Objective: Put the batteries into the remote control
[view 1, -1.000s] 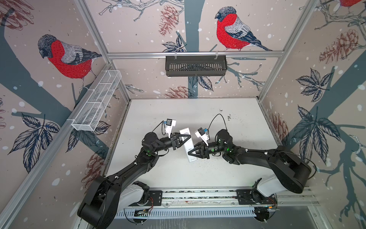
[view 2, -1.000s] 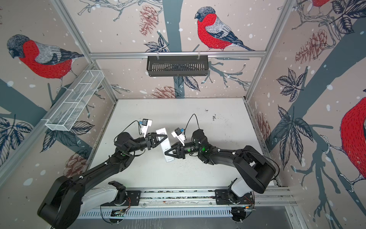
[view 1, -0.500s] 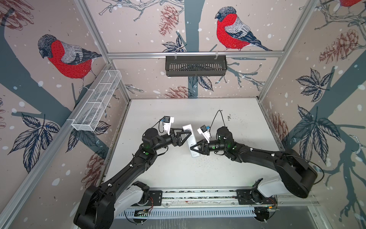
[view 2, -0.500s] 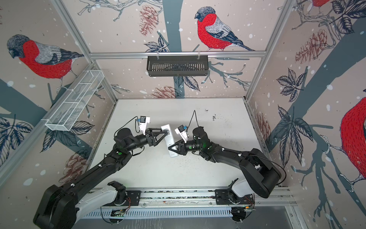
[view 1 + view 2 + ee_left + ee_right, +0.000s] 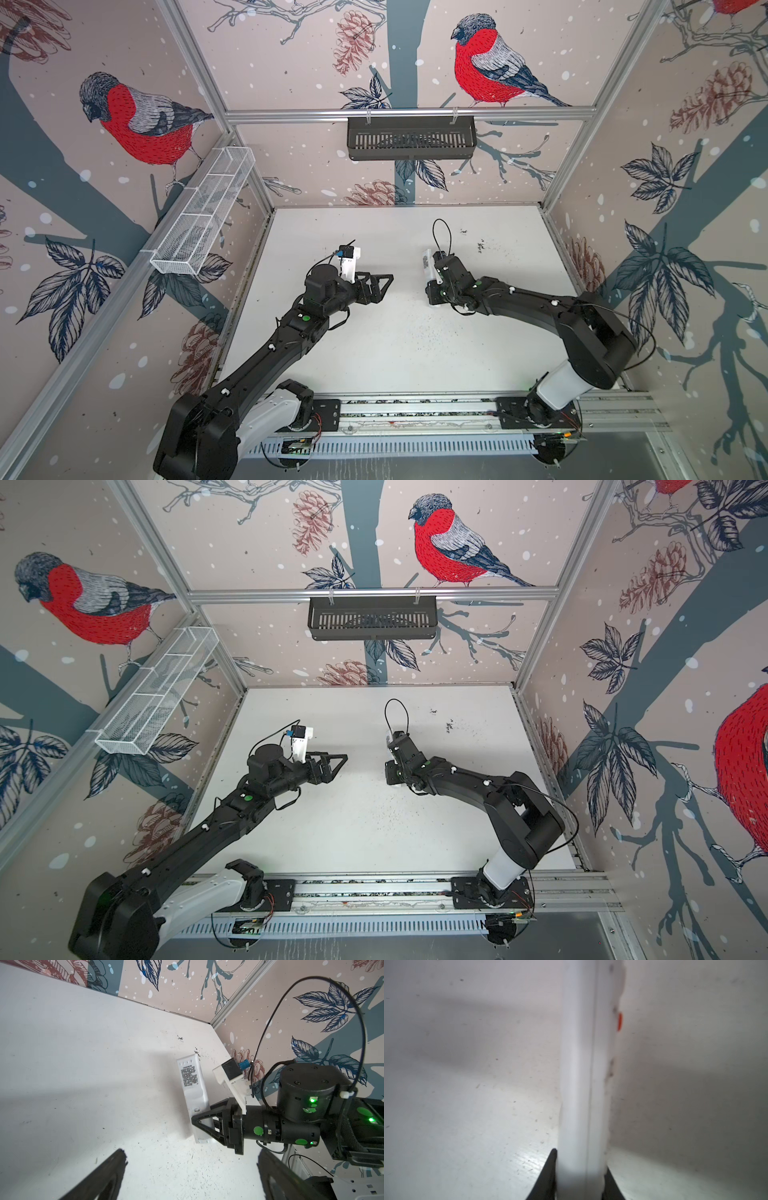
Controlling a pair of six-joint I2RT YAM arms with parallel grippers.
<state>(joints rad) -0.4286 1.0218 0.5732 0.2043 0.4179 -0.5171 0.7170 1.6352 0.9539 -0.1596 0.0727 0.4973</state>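
Note:
The remote control (image 5: 192, 1084) is a long white bar with a printed label on its plain back. My right gripper (image 5: 204, 1126) is shut on one end of it and holds it on edge just over the white table (image 5: 395, 353). In the right wrist view the remote control (image 5: 583, 1064) runs out from between the fingers (image 5: 550, 1167), with a red button on its side. Part of the remote control (image 5: 428, 266) shows beside my right gripper (image 5: 434, 286) in both top views. My left gripper (image 5: 384, 286) stands open and empty to the left of it, well apart. The batteries are out of view.
A black slotted basket (image 5: 411, 137) hangs on the back wall and a white wire basket (image 5: 203, 220) on the left wall. Dark specks lie scattered over the table's middle and far right.
My left gripper has opened, let go of the remote control and drawn back to the left. My right gripper has carried the remote control to the right and turned it on edge.

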